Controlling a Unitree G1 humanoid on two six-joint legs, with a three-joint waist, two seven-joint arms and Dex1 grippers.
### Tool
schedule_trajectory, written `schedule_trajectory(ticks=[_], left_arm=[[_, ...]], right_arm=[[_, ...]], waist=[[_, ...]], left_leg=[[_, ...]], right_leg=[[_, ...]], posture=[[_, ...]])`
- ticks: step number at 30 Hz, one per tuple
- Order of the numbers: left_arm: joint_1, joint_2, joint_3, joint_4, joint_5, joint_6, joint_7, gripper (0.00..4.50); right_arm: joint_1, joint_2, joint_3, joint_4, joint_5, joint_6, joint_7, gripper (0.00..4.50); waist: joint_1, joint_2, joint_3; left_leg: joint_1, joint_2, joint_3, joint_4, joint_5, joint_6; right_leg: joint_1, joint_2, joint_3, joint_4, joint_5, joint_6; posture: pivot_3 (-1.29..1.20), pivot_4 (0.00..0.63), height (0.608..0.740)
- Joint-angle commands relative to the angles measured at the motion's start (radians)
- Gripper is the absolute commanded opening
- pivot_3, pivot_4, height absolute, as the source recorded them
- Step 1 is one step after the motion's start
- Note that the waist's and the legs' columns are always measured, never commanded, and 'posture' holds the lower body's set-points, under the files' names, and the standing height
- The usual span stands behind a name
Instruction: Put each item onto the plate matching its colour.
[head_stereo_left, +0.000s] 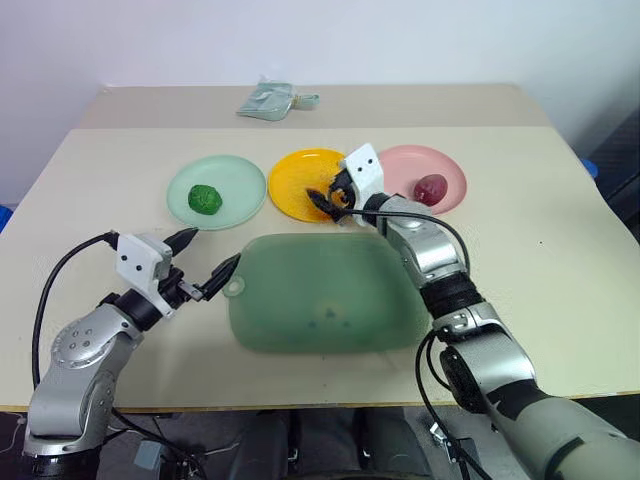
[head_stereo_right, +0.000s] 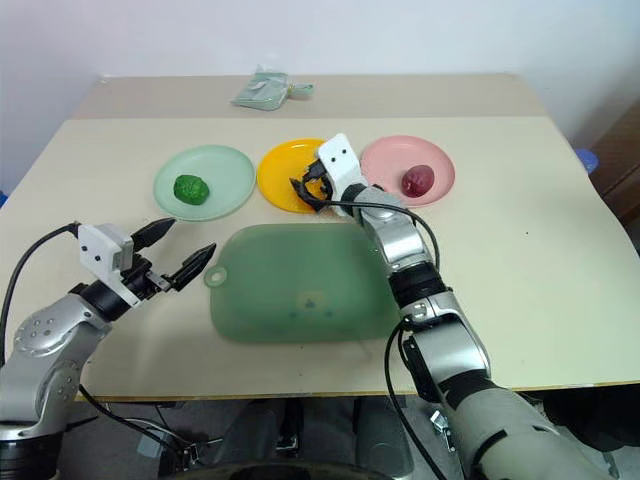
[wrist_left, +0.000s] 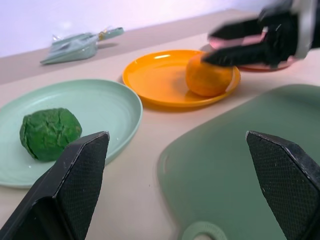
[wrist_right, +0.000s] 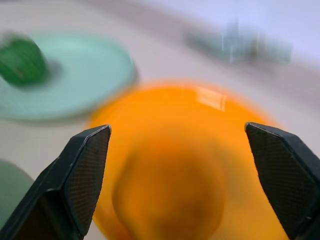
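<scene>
Progress: by my reckoning the sorting was all but done, with every item lying on its matching plate
Green item: the bumpy dark green ball (head_stereo_left: 204, 199) sat on the mint plate (head_stereo_left: 240, 180), the one nearest the table's left edge
Red item: the dark red-purple lump (head_stereo_left: 431, 188) rested on the pink plate (head_stereo_left: 400, 162), nearest the right edge
Orange item: the smooth orange ball (wrist_left: 207, 76) lay on the yellow plate (head_stereo_left: 295, 185), middle of the row, on the side toward the pink one
My right gripper (head_stereo_left: 328, 199): spread wide over the yellow plate, fingers either side of the orange ball; I could not tell whether a pad touched it, and I judged it released rather than held
My left gripper (head_stereo_left: 208, 264): fully open and holding nothing, hovering just beside the tabbed corner of the green mat (head_stereo_left: 330, 290)
Left to do: as I judged it, only to draw my right arm clear of the plate
Plates: round, shallow, glossy plastic with a raised rim
Mat: translucent green, rounded rectangle, matte, with a holed tab, lying toward the table's near edge
Table (head_stereo_left: 560, 260): pale beige, smooth
Far edge: a crumpled grey-green packet (head_stereo_left: 268, 101)
My fingers (wrist_left: 75, 172): black, wedge-shaped, with cross-hatched pads
</scene>
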Motion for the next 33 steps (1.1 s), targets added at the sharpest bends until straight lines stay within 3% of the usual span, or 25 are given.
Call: schedule_trajectory(ticks=[1,3,8,14,24,33], left_arm=[[-0.014,0.001,0.027,-0.046,-0.024,0.03,0.028,4.5],[-0.018,0.003,0.023,-0.048,-0.025,0.042,0.035,4.5],[0.005,0.032,0.058,-0.007,-0.037,0.064,0.004,4.5],[0.064,0.071,0.118,0.035,-0.035,0.066,-0.036,4.5],[0.16,0.054,0.183,0.038,-0.026,0.037,-0.029,4.5],[0.219,-0.014,0.191,0.006,-0.002,-0.018,0.009,4.5]], right_arm=[[0.084,-0.101,-0.076,-0.195,0.084,-0.002,0.12,4.46],[0.134,-0.163,-0.108,-0.265,0.128,0.021,0.182,4.46],[0.422,-0.455,-0.239,-0.366,0.184,0.028,0.38,4.46],[0.611,-0.58,-0.405,-0.371,0.306,0.106,0.465,4.46],[0.582,-0.593,-0.418,-0.262,0.299,0.08,0.486,4.46],[0.413,-0.568,-0.344,-0.062,0.253,0.004,0.527,4.46]], waist=[[0.004,0.0,0.0],[0.01,0.0,0.0],[0.028,-0.001,0.0],[0.005,0.0,0.0],[0.021,0.0,-0.001],[0.02,0.0,0.0]], left_leg=[[0.0,0.0,0.0,0.0,0.0,0.0],[0.0,0.0,0.0,0.001,0.0,0.0],[0.0,0.0,-0.001,0.001,-0.001,0.001],[0.003,0.003,0.002,0.0,-0.002,0.003],[0.003,0.002,0.002,-0.001,-0.001,0.002],[0.002,0.002,0.002,-0.001,-0.001,0.002]], right_leg=[[0.0,0.0,0.0,0.0,0.0,0.0],[0.001,0.0,0.0,-0.001,0.0,0.0],[0.003,-0.001,0.001,-0.003,0.0,0.0],[0.004,-0.002,0.002,-0.004,0.0,0.0],[0.004,-0.004,0.002,-0.005,0.0,0.0],[0.003,-0.004,0.002,-0.005,0.0,0.0]], posture=[[0.0,0.15,0.74],[0.0,0.15,0.74],[0.0,0.15,0.74],[0.0,0.15,0.74],[0.0,0.15,0.74],[0.0,0.15,0.74]])
